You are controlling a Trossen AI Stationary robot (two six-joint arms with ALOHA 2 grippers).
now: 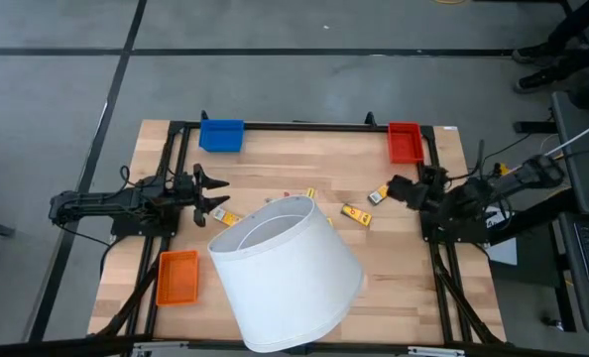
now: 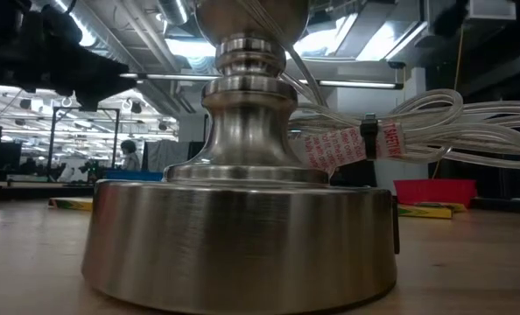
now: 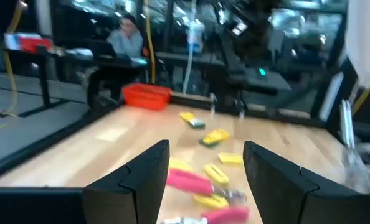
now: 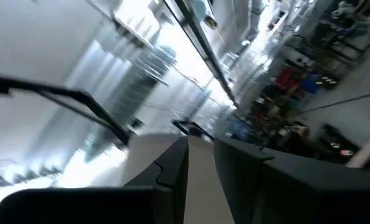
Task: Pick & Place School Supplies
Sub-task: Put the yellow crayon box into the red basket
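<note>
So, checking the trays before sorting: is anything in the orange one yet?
No, the orange tray shows only its bare floor from above.

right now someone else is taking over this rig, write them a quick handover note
Left gripper: open, empty, well above the table's left side, pointing at the pink-handled scissors and yellow pieces just ahead of it.
Right gripper: on the right side near the red tray, lifted and tilted up; fingers nearly closed, apparently empty.
Supplies: yellow pieces loose mid-table, one at, one by the right gripper. The lampshade covers part of the middle.
Done: nothing seen in the red, blue or orange tray.
Left: pick and place everything.
</note>
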